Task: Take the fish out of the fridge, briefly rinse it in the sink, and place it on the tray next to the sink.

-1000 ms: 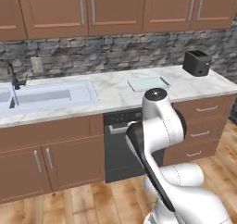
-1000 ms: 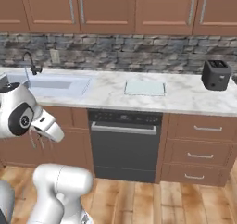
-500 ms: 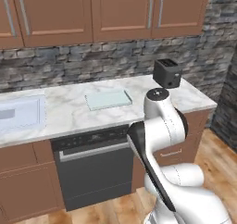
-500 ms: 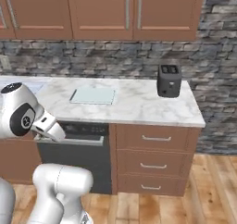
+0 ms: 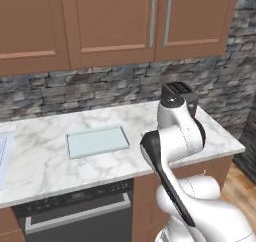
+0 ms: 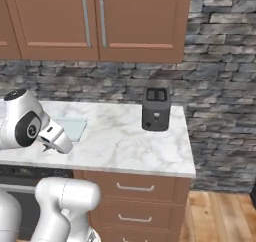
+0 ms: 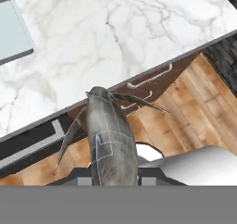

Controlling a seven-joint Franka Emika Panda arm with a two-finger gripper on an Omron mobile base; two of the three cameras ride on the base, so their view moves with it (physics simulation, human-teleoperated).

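Over the tabletop's point(image 5: 45, 161) front edge, the hand point(image 7: 113, 179) is clamped on the fish point(image 7: 110, 140). Base has rolled right past the sink; tray point(image 5: 97, 140) sits mid-tabletop, so the rinse is done, I'd guess.

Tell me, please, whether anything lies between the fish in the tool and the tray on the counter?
Nothing visible does. The fish hangs off the counter's front edge, and only bare marble counter separates it from the tray.

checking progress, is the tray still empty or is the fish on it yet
Empty. The tray lies bare on the counter, while the fish is in the shut jaws, out over the floor.
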